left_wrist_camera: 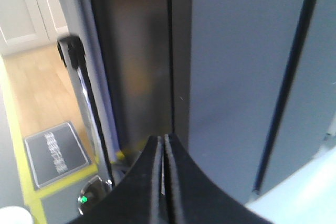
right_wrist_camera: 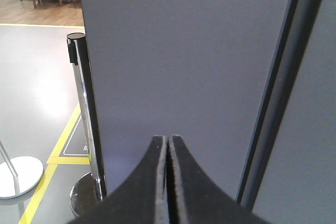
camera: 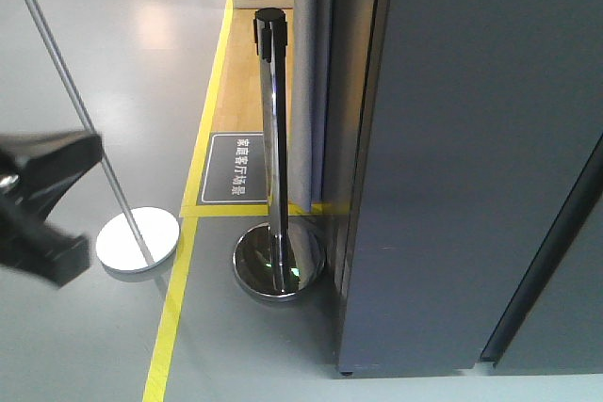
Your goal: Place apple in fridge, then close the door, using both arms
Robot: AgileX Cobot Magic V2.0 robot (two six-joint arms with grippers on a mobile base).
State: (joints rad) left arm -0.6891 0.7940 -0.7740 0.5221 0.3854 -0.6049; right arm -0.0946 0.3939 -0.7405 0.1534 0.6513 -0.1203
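1. One fridge [camera: 452,138], dark grey; it is the landmark.
2. One chrome barrier post [camera: 273,148] just left of the fridge.
3. One thin pole on a round white base [camera: 138,240], farther left of the fridge.
4. One dark floor sign [camera: 237,168] behind the post.
5. Two grippers: left gripper [left_wrist_camera: 164,177] and right gripper [right_wrist_camera: 168,177], both before the fridge.

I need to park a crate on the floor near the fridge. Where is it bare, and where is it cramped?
Bare: the grey floor left of the yellow line, around the white disc base. Cramped: between the chrome post and the fridge, where the post's base nearly meets the fridge's side.
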